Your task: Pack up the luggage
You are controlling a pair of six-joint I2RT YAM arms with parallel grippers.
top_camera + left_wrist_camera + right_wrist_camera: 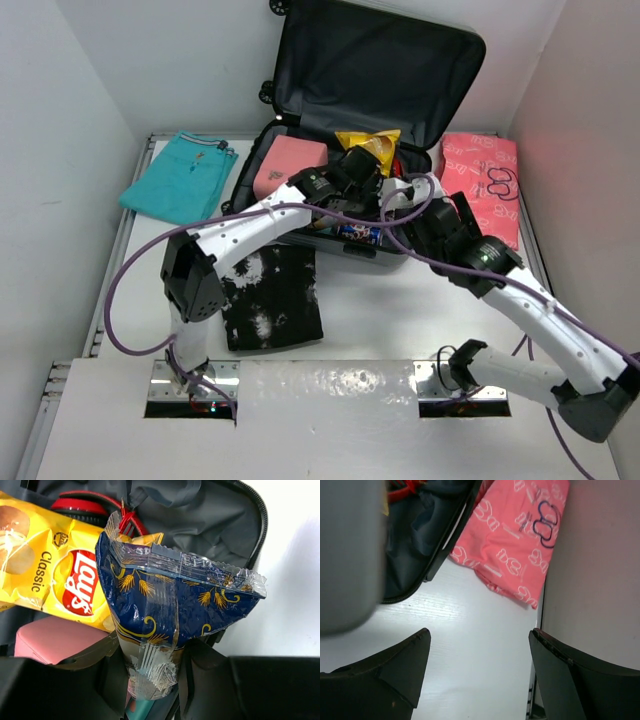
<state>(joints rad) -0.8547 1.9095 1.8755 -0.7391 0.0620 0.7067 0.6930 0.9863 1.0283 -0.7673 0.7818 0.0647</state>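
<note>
The luggage [380, 60] lies open at the back of the table with its lid upright. Its dark lining also shows in the left wrist view [220, 525] and its zipper edge in the right wrist view [420, 545]. Inside lie a pink pouch [290, 165], a yellow Lay's chips bag [368, 140] and red headphones [85, 505]. My left gripper [150, 680] is over the case, shut on the bottom seam of a blue snack bag [170, 595]. My right gripper [480, 645] is open and empty above the white table, just right of the case.
A pink printed garment [485, 180] lies right of the case, near the right wall. A teal garment [180, 175] lies at the back left. A black-and-white tie-dye shirt [270, 295] lies in front of the case. White walls enclose the table.
</note>
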